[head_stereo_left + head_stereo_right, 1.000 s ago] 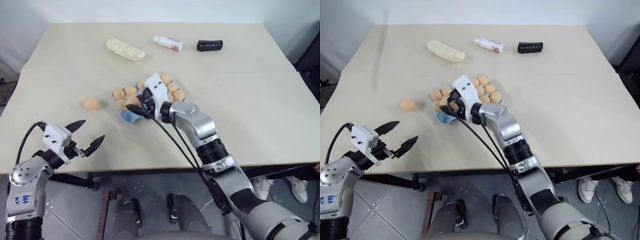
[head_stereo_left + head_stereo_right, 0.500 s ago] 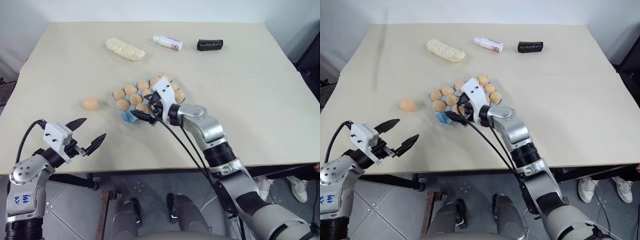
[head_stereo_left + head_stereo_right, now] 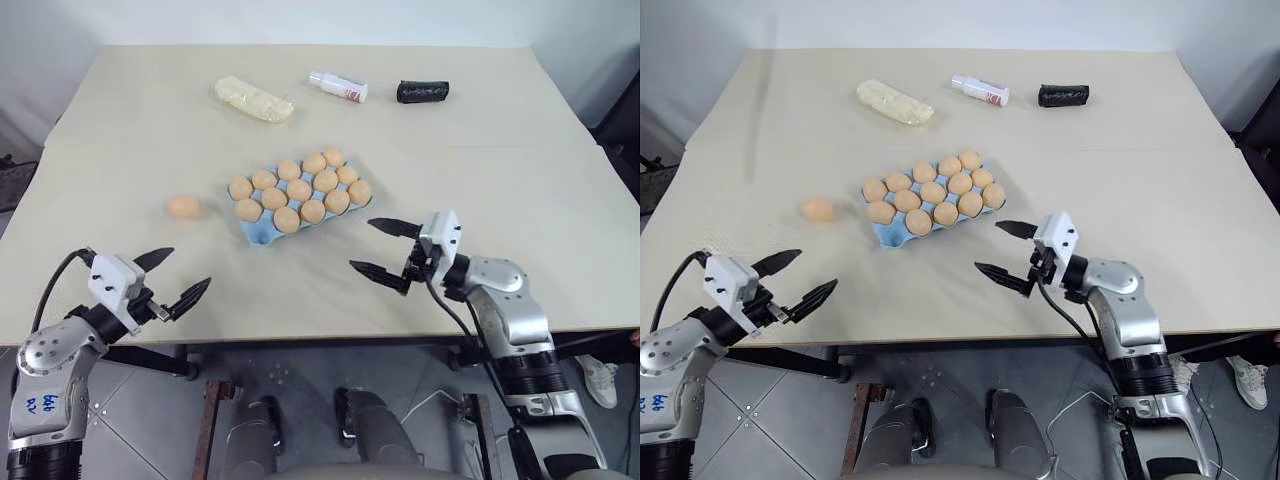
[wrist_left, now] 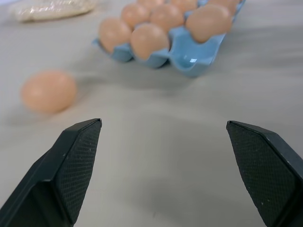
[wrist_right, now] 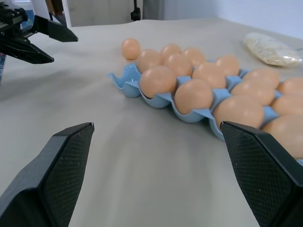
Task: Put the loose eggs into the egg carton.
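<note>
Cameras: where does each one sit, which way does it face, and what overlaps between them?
Left and right eye views: on the head, looking forward and down over the table; both arms show, left gripper and right gripper open.
Left wrist view: along the left gripper's fingers toward the loose egg and the egg carton.
Right wrist view: along the right gripper's fingers toward the carton; the left gripper shows too.
Shared: carton and loose egg in all views.
</note>
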